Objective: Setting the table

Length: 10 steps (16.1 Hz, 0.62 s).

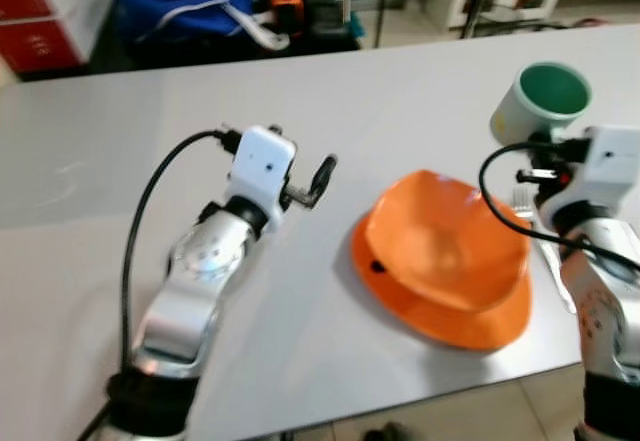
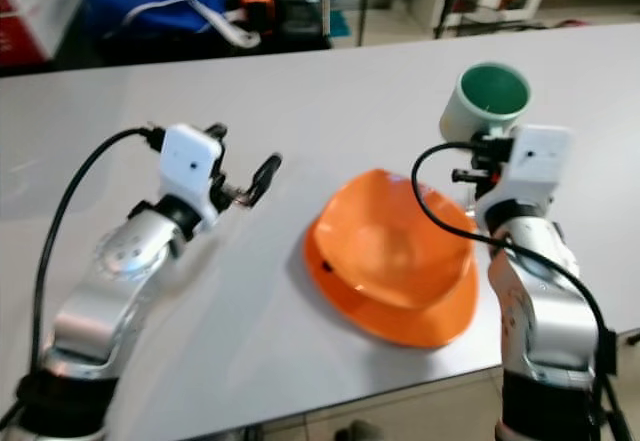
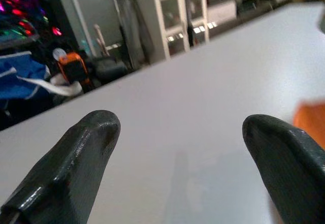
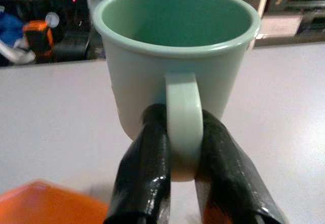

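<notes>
The right end effector (image 4: 185, 183) is clenching the handle of the green mug (image 2: 487, 101), carrying it upright just beyond the orange bowl (image 2: 392, 256) on the white worktop (image 2: 330, 111), while the left end effector (image 1: 318, 181) is hovering released beside the bowl's other side.

Grey table (image 1: 120, 161), orange plate (image 1: 470, 326) bearing orange bowl (image 1: 445, 246)
</notes>
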Tool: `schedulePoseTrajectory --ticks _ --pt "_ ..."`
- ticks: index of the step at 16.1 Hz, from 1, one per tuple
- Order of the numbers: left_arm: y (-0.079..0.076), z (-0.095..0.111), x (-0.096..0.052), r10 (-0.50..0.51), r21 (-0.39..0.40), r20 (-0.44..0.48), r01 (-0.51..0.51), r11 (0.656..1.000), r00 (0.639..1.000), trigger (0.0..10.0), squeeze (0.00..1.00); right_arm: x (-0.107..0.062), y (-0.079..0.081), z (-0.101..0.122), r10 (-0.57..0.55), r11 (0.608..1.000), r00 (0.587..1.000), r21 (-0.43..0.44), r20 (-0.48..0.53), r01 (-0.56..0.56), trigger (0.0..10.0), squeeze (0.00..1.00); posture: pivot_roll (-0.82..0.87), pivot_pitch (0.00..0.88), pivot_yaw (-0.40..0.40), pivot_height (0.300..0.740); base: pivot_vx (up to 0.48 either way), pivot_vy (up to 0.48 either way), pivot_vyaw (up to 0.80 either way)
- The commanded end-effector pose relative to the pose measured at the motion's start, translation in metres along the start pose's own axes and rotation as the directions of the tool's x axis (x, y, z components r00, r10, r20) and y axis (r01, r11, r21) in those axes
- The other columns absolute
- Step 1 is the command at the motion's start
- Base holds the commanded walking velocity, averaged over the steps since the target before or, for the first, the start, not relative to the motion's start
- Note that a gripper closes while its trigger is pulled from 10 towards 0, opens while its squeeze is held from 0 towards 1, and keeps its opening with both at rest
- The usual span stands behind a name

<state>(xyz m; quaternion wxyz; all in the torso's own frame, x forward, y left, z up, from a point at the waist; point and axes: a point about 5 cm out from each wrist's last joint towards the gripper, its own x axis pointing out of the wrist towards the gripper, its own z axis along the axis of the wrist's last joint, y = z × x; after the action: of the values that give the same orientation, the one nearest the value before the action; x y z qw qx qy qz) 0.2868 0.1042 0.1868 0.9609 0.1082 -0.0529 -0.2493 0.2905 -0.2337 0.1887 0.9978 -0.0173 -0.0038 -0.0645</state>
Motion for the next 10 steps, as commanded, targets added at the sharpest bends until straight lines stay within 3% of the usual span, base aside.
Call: schedulePoseTrajectory --ticks 1,3,5,10 --pt "-0.013 0.005 -0.001 -0.114 -0.005 0.016 0.114 0.993 0.993 10.0 0.0 0.006 -0.015 0.004 -0.062 0.998 0.998 -0.013 -0.01 0.062 10.0 0.0 -0.01 0.026 0.026 0.74 0.0 0.0 0.0" --pt "-0.016 0.006 0.0 -0.151 -0.01 0.022 0.152 0.988 0.988 10.0 0.0 0.023 -0.02 0.004 -0.051 0.998 0.998 -0.028 -0.025 0.051 10.0 0.0 -0.01 0.026 0.037 0.74 0.0 0.0 0.0" --pt "-0.019 0.013 0.001 -0.222 -0.022 0.047 0.223 0.975 0.974 10.0 0.0 0.051 -0.024 0.0 0.021 0.999 0.998 -0.027 -0.053 -0.022 10.0 0.0 0.0 0.036 0.037 0.74 0.0 0.0 0.0" --pt "-0.033 0.026 -0.004 -0.377 -0.08 0.099 0.385 0.919 0.921 10.0 0.0 0.073 -0.03 -0.017 0.111 0.992 0.984 -0.038 -0.14 -0.118 10.0 0.0 0.03 0.063 0.018 0.74 0.0 0.0 0.0"
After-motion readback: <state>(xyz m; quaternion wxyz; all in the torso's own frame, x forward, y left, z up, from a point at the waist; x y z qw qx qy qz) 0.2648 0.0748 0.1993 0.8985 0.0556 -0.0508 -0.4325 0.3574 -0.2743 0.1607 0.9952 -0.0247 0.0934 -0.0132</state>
